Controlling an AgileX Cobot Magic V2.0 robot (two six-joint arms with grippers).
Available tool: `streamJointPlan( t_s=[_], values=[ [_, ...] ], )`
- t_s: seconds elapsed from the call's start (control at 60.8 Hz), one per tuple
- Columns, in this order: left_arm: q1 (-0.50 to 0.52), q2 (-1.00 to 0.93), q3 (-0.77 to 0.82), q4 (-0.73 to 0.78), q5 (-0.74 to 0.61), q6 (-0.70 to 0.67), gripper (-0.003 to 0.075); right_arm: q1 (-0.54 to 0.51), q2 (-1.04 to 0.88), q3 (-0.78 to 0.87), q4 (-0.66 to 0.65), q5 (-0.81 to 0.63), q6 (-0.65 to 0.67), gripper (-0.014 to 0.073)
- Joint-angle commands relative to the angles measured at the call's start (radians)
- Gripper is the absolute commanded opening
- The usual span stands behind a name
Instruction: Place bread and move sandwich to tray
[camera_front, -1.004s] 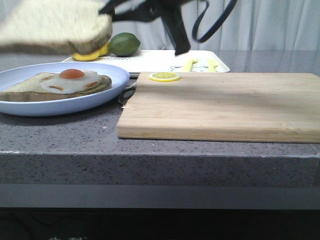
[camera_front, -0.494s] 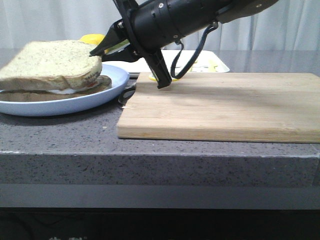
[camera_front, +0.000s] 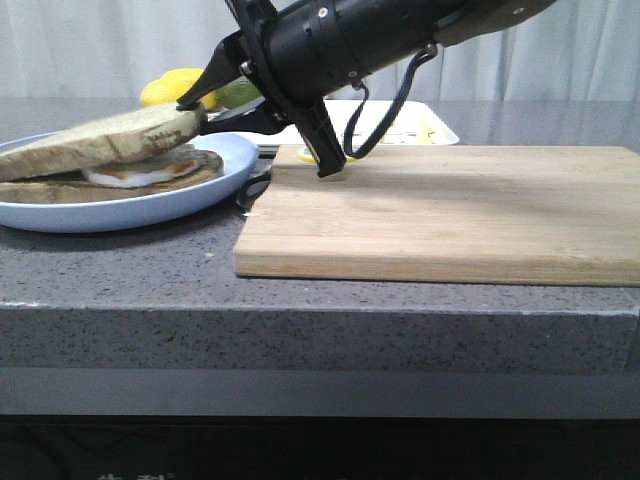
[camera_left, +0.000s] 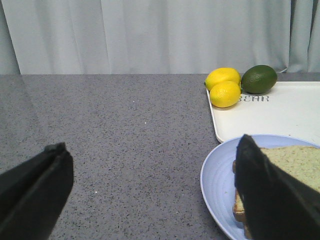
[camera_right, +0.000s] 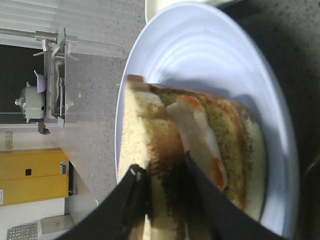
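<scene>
1. The right gripper (camera_front: 195, 112) pinches the near-right crust edge of the bread (camera_front: 95, 140), which lies tilted over the sandwich (camera_front: 140, 172) on the plate (camera_front: 215, 160), left of the board (camera_front: 450, 210).
2. The left gripper (camera_left: 150, 190) is spread wide with nothing between its fingers, hovering over the surface (camera_left: 125, 130) beside the plate.
3. Risk: the bread leans on the egg and the lower bread, so letting go from this height could let it slide off the egg or land skewed; dragging the pinched edge could shift the stack.
4. The bread's long axis runs left-right in the front view, its held end raised, sloping down towards the left.
5. The tray (camera_front: 410, 112) sits behind the board, not yet reached.
</scene>
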Motion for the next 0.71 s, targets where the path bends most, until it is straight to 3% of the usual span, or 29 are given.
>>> streamJointPlan(
  t_s=[0.0,0.23,0.362,0.461,0.691],
  values=[
    [-0.005,0.007,-0.033,-0.001,-0.082,-0.008,0.064,-0.015,-0.055,-0.033,0.0,0.032,-0.013,0.0241],
    [-0.005,0.007,-0.033,-0.001,-0.082,-0.008,0.064,-0.079,-0.061,-0.03,-0.047,0.135,-0.013,0.0241],
    [-0.005,0.007,-0.033,-0.001,-0.082,-0.008,0.064,-0.114,-0.103,-0.03,-0.168,0.174,-0.01,0.0238],
    [-0.005,0.007,-0.033,-0.001,-0.082,-0.008,0.064,-0.123,-0.176,-0.03,-0.387,0.164,0.048,0.0218],
    [-0.005,0.007,-0.033,-0.001,-0.082,-0.008,0.064,-0.131,-0.357,-0.03,-1.086,0.211,0.313,0.0028]
  ],
)
